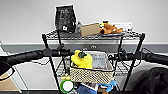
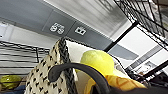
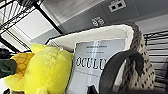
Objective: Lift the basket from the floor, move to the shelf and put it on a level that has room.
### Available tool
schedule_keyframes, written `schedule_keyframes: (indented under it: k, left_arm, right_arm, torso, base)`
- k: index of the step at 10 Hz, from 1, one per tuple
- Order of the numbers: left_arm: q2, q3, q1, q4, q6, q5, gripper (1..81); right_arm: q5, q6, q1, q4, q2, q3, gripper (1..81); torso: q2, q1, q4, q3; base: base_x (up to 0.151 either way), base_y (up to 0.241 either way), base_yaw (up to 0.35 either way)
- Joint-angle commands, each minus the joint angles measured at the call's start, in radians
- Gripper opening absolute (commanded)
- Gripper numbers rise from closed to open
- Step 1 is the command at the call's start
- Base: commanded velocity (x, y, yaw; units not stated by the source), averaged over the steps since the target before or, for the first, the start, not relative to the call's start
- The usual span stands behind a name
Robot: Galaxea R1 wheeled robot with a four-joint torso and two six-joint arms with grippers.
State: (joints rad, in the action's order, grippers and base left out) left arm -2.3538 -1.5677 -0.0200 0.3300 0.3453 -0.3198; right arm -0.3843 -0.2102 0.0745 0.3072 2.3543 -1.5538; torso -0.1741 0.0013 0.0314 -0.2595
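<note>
Basket (image 1: 91, 72) is up off the floor, carried between both arms in front of the shelf (image 1: 135, 60), about level w/ the second tier (image 1: 122, 68); near edge hangs forward of it. Inside: yellow plush toy (image 1: 81, 60) on the left, white box (image 1: 99, 61) on the right. Left gripper (image 1: 65, 52) and right gripper (image 1: 119, 55) sit at the short ends. Can't tell how far the jaws are open or whether they pinch the rim. Looks light, woven walls prob. flex. Best hold: stiff rim at both ends, kept level so contents don't tip.
</note>
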Motion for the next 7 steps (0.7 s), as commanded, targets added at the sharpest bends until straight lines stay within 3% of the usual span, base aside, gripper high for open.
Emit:
schedule_keyframes:
  k: [1,7]
  left_arm:
    - [-0.095,-0.150,0.188,-0.109,-0.012,0.090,1.0]
    - [-0.268,-0.457,0.188,-0.147,-0.011,0.076,1.0]
  right_arm:
    - [0.047,0.002,-0.201,-0.073,0.099,-0.150,1.0]
    - [0.064,0.014,-0.222,-0.105,0.228,-0.400,1.0]
  torso:
    - [0.000,0.000,0.000,0.000]
    - [0.000,0.000,0.000,-0.001]
  base:
    - [0.000,0.000,0.000]
    - [0.000,0.000,0.000]
